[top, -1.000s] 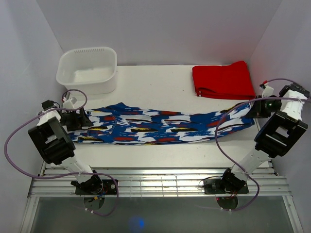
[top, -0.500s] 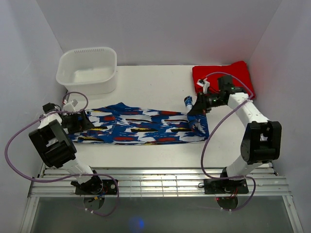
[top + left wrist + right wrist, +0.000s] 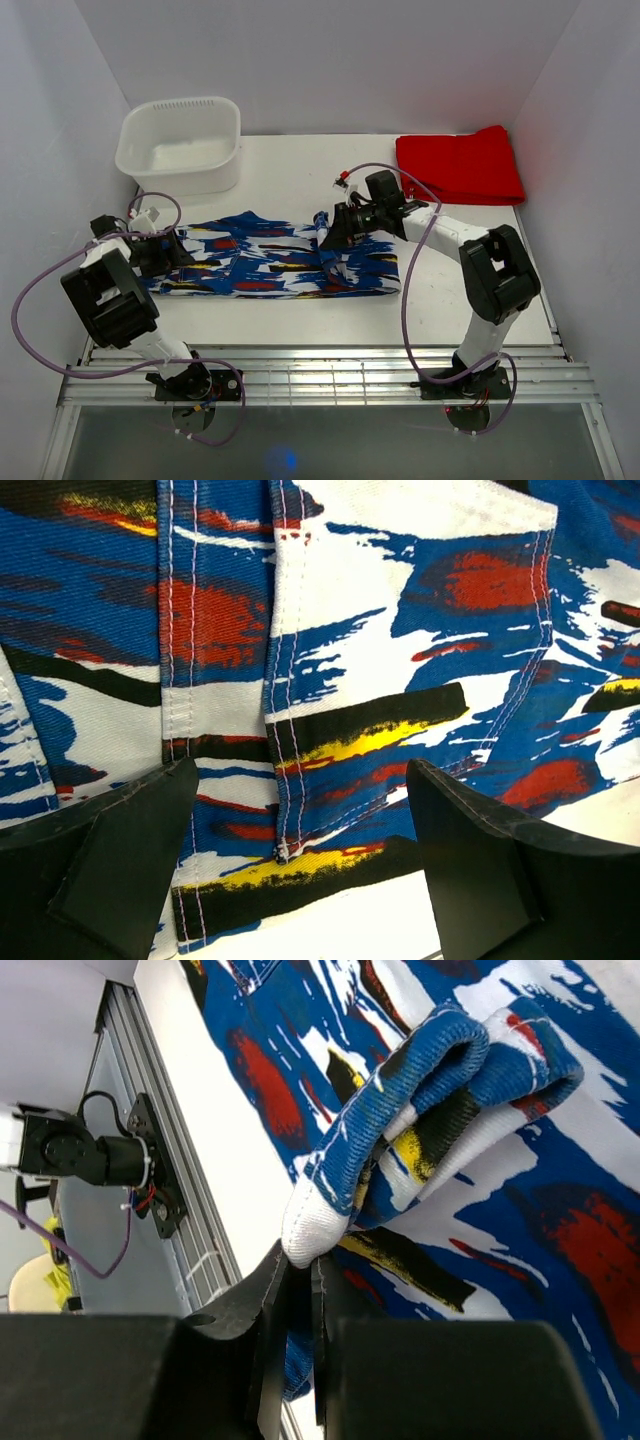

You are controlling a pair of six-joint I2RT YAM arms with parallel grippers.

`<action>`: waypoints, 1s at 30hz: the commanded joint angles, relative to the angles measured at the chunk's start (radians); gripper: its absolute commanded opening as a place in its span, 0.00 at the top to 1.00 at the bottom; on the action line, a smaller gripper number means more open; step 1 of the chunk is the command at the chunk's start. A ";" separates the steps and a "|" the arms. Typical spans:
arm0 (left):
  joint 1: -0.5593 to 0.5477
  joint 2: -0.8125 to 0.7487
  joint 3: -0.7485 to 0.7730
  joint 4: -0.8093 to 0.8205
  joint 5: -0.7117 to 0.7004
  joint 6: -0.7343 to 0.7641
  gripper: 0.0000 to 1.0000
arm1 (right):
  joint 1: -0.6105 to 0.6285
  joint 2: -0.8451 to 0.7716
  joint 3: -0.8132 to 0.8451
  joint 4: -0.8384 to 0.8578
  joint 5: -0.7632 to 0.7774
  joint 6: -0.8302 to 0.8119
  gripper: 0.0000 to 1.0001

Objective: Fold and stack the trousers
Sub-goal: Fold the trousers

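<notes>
Soft, floppy, light trousers (image 3: 265, 265): right gripper (image 3: 326, 232) pinching bunched leg hems over the bench (image 3: 300, 180) middle, left gripper (image 3: 172, 250) spread over the waist end near the left edge, so grip the stitched seams there.

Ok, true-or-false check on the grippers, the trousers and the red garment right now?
The right gripper is shut on the leg end of the trousers. True.
The left gripper is clamped on the trousers. False: its jaws stand open over the fabric.
The red garment lies apart from the trousers. True.
The red garment lies in the tub. False: it lies folded on the table, far right; the white tub is empty.
</notes>
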 commanded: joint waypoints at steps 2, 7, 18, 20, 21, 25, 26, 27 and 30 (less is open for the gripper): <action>0.004 -0.009 -0.043 0.037 -0.103 0.000 0.02 | 0.047 0.061 0.046 0.155 0.051 0.130 0.92; 0.003 -0.008 -0.057 0.048 -0.100 0.000 0.02 | 0.091 0.108 0.062 0.224 0.052 0.197 0.92; 0.004 -0.021 -0.080 0.054 -0.101 0.004 0.02 | 0.142 0.217 0.118 0.241 0.049 0.259 0.81; 0.004 -0.035 -0.078 0.048 -0.078 0.012 0.02 | 0.150 0.230 0.123 0.237 0.042 0.259 0.54; 0.004 -0.046 -0.077 0.038 -0.066 0.015 0.02 | 0.150 0.230 0.120 0.249 0.034 0.260 0.36; 0.004 -0.142 -0.055 -0.001 0.058 0.047 0.02 | 0.142 0.211 0.176 0.217 0.000 0.213 0.21; 0.004 -0.196 -0.049 -0.006 0.086 0.058 0.02 | 0.141 0.201 0.195 0.199 -0.015 0.195 0.21; 0.001 -0.222 -0.033 -0.020 0.141 0.063 0.02 | 0.138 0.194 0.210 0.177 -0.053 0.155 0.21; -0.047 -0.308 0.003 -0.055 0.210 0.070 0.02 | 0.104 0.144 0.229 0.094 -0.142 0.063 0.26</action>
